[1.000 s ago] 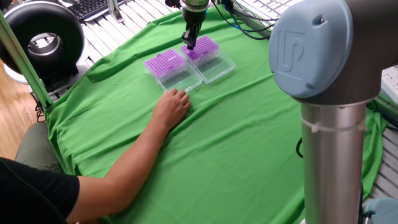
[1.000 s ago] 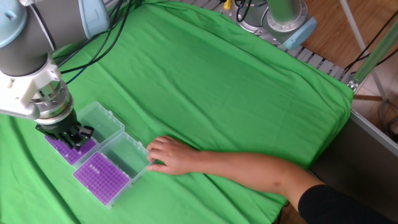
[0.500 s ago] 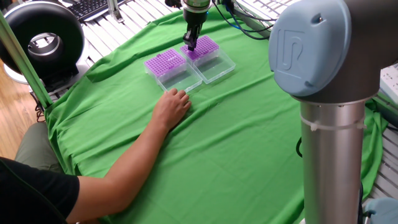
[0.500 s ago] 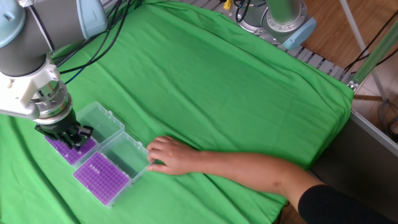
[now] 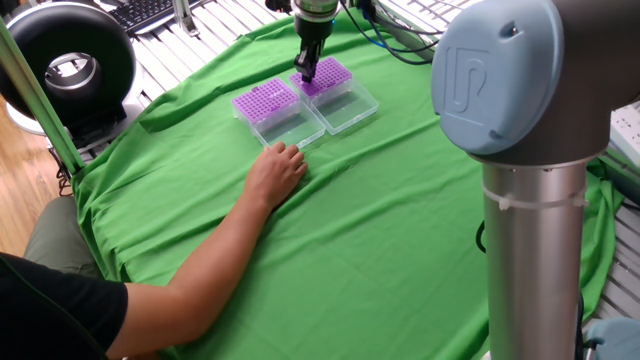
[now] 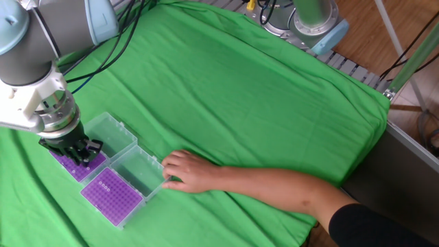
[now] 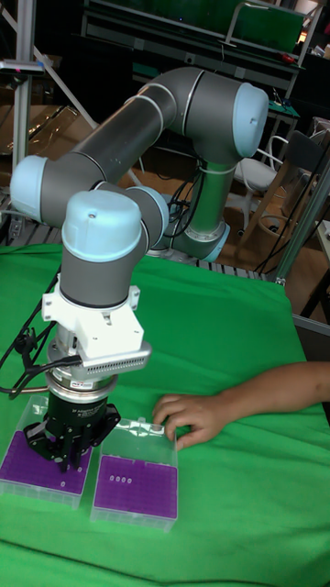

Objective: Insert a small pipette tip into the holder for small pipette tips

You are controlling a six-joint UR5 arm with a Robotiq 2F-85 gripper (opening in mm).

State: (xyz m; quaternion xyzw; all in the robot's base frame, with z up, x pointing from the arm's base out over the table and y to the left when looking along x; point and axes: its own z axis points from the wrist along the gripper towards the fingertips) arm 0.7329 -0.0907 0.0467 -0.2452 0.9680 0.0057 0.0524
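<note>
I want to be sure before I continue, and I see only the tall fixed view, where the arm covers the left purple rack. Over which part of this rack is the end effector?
Observer: In the other fixed view the end effector is over the side of that purple pipette tip rack next to the second purple rack.
Operator: Does the person's hand touch that rack?
Observer: No. In one fixed view the hand is at the open clear lid of the second purple rack.
Operator: Is a tip held?
Observer: I cannot tell; the end effector's tips are too small in every view.
</note>
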